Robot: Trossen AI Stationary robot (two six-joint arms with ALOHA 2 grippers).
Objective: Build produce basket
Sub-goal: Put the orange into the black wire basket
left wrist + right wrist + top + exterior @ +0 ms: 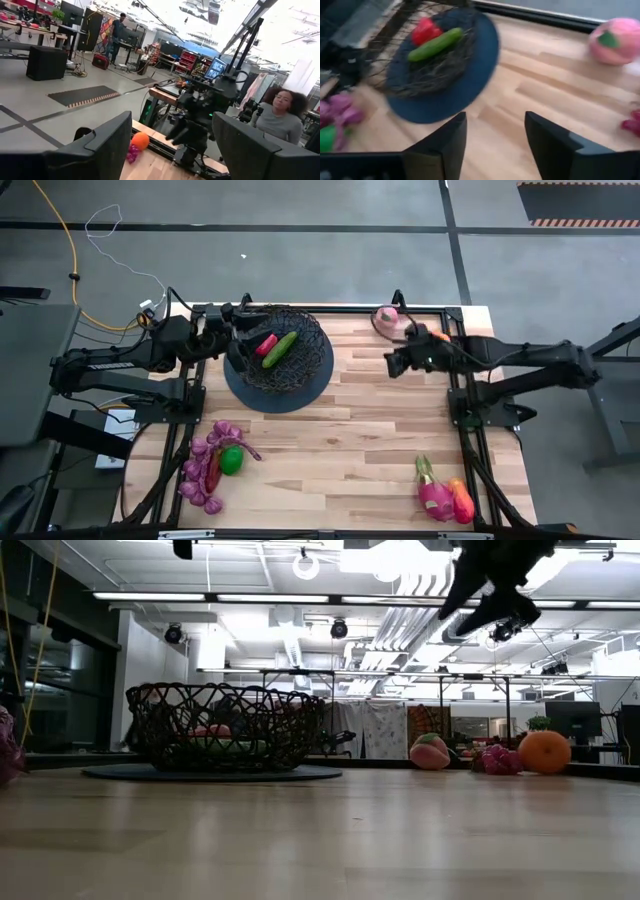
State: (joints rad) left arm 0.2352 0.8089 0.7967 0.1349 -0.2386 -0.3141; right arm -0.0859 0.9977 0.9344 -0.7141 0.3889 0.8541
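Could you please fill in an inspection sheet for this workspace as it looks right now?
Surface: wooden table, bare in the middle.
Job's things: basket at the far left on a dark round base, holding a cucumber and a red fruit. Grape bunches with a lime near left; pink and orange produce near right; pink peach far right.
Clutter: nothing seen.
Grippers: left gripper open and empty at the basket's far-left rim; right gripper open and empty, raised above the table beside the peach.
Cables: yellow cable on the floor, far left.
Surroundings: workshop with a seated person.
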